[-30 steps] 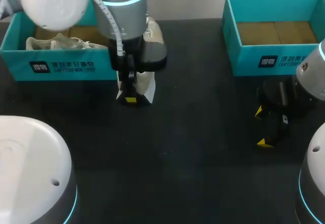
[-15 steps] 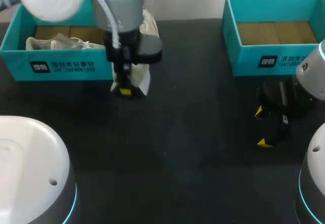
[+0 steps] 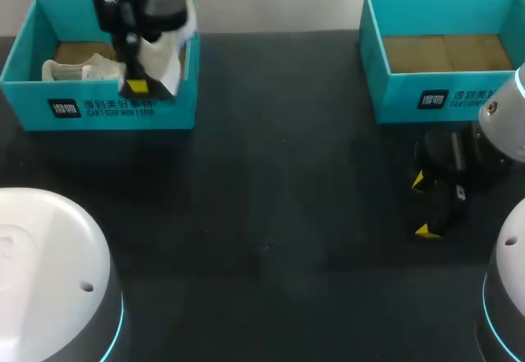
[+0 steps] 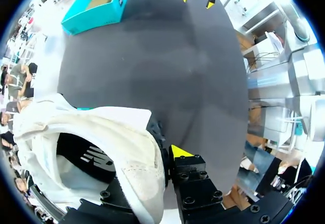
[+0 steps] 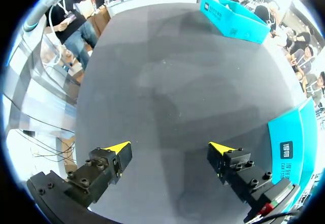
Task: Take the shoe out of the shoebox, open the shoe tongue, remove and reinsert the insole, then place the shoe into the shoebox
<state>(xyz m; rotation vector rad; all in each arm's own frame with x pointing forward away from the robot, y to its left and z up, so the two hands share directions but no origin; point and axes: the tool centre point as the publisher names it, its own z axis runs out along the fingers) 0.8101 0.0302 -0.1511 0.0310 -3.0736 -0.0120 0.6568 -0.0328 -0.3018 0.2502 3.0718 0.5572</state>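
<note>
Left gripper (image 3: 139, 88) is clamped on the white shoe (image 3: 174, 40) and holds it over the right end of the left shoebox (image 3: 98, 109). Head view can't confirm whether the shoe touches the box wall.

Left wrist view: the shoe (image 4: 101, 148) fills the space by the fingers, opening toward the camera, dark insole print visible inside. One yellow fingertip (image 4: 179, 151) shows against the shoe's side; the other is hidden behind the upper.

In the way: a second white shoe (image 3: 80, 71) already lies in the left part of that box, on its brown cardboard floor. The arm itself covers the box's back right corner.

Right gripper (image 3: 428, 206) is over the black table (image 3: 271, 214), just in front of the right shoebox (image 3: 443, 99), fingers spread wide, nothing between them. Right wrist view confirms it: both yellow tips well apart (image 5: 170, 148), bare table under them, teal wall of the right shoebox (image 5: 299, 132) just beside one finger, and the left shoebox (image 5: 233, 13) far across the table. The right shoebox shows only its cardboard bottom.
</note>
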